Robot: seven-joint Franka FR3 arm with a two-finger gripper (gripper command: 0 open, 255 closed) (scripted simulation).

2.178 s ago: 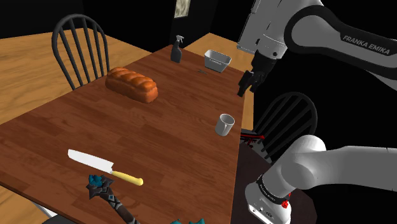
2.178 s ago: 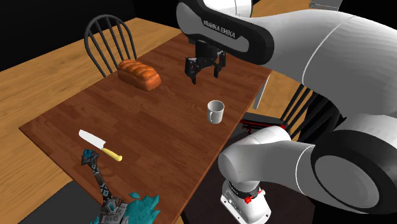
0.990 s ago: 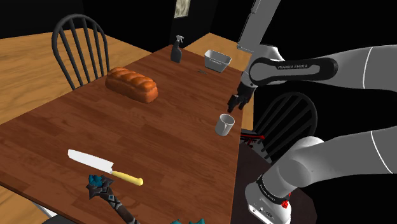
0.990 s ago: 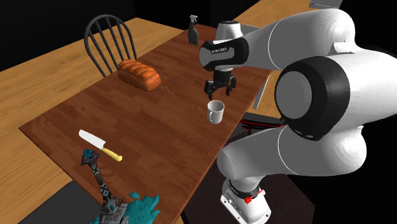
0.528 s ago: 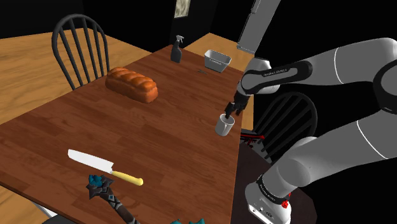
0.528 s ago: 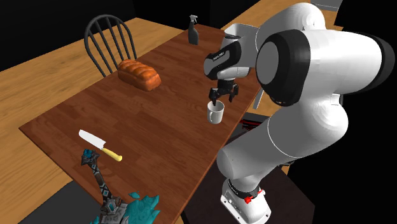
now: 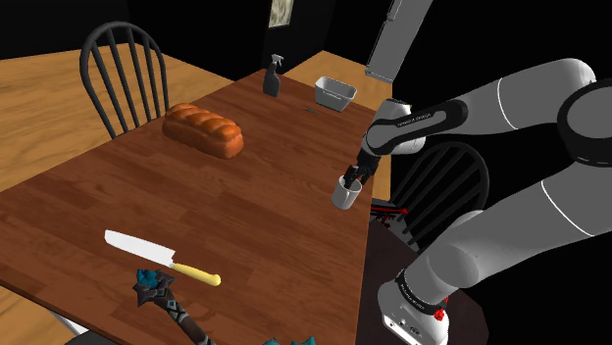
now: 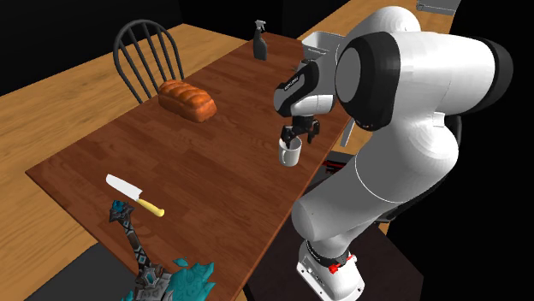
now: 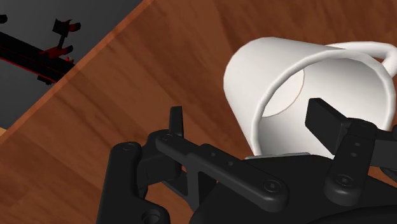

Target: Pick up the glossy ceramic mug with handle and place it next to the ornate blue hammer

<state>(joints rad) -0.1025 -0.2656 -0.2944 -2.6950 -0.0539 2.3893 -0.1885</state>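
A white mug (image 7: 342, 194) with a handle stands upright near the wooden table's edge (image 7: 376, 186) on the shoulder view's right. My black gripper (image 7: 350, 177) has come down onto its rim and is open. In the wrist view the gripper (image 9: 248, 118) straddles the wall of the mug (image 9: 280, 70): one finger (image 9: 321, 114) is inside the opening, the other (image 9: 176, 121) outside, neither pressing it. The handle sticks out on the side away from the outer finger. The ornate blue hammer (image 7: 169, 302) lies at the table's near corner, and its spiky blue head (image 8: 180, 282) reaches past the edge.
A knife (image 7: 157, 257) with a yellow handle lies beside the hammer. A bread loaf (image 7: 203, 129), a spray bottle (image 7: 272, 76) and a grey tin (image 7: 334, 92) sit farther back. Dark chairs stand at the far side (image 7: 123, 69) and behind the mug (image 7: 441, 181).
The gripper has dropped from above the mug down onto its rim, staying open. The elbow has swung outward. The mug has not moved.
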